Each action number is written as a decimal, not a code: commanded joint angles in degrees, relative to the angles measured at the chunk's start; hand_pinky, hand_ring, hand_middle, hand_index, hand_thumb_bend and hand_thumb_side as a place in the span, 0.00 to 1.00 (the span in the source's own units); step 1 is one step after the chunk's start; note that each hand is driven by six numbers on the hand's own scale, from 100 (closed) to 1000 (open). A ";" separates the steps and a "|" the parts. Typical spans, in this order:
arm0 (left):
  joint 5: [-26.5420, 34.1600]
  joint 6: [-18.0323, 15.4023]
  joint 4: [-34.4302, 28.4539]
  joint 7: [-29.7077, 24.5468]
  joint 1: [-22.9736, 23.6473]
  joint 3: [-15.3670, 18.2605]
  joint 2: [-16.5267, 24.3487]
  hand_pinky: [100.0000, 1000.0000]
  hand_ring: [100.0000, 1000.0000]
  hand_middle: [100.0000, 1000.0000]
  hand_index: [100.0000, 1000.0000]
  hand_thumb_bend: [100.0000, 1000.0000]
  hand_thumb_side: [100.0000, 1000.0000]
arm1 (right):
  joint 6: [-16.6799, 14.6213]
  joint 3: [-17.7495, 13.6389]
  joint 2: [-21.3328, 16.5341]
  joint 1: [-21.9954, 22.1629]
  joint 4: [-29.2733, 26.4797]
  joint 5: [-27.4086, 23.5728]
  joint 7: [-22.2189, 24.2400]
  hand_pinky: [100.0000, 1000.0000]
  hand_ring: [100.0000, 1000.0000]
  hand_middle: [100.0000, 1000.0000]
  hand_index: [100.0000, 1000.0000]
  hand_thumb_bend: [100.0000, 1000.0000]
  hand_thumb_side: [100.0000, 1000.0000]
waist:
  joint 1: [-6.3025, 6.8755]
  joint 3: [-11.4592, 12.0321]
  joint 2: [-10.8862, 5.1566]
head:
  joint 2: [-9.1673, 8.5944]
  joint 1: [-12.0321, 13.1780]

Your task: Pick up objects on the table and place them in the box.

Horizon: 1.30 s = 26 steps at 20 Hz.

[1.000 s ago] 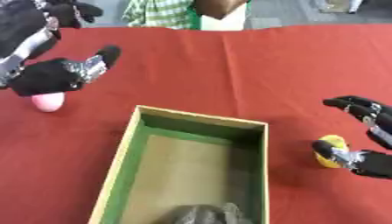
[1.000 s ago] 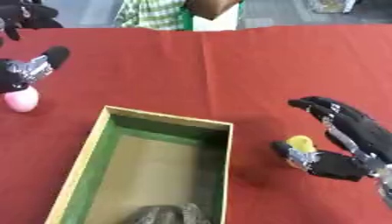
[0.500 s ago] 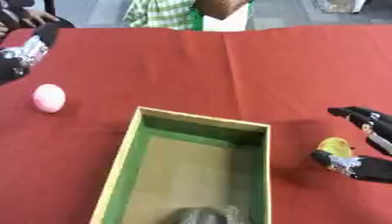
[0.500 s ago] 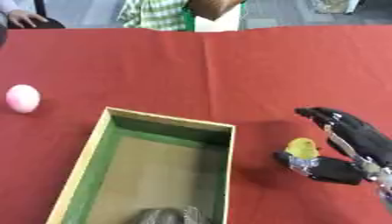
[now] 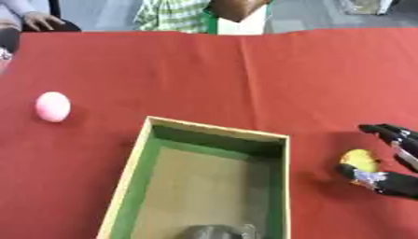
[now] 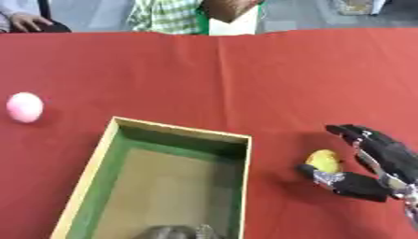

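Note:
A small yellow object (image 6: 324,160) lies on the red table, right of the box. My right hand (image 6: 390,158) is open around it, thumb just in front of it and fingers arched behind, and I cannot tell whether they touch it. A pink ball (image 5: 52,106) rests alone at the left. The wooden box (image 5: 136,179) has green inner walls, and a grey object (image 5: 214,231) lies at its near end. Only a dark sliver of my left hand (image 5: 6,42) shows at the upper left edge.
The red tablecloth (image 5: 245,74) stretches to the far edge, where people sit. One person's hand (image 5: 38,18) rests at the far left corner. A white and green item (image 5: 241,23) stands at the far edge.
My left hand has drawn back from beside the pink ball toward the upper left edge; the ball stays put. The right hand has stayed around the yellow object. The view has shifted slightly.

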 commanded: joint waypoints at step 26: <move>5.10 3.31 -0.81 35.79 6.05 -10.79 -0.38 0.49 0.62 0.63 0.83 0.16 1.00 | 0.24 1.45 -1.90 1.82 -2.96 7.51 -2.66 0.88 0.89 0.72 0.93 0.44 0.81 | -0.18 -0.81 -0.36 | -1.04 1.24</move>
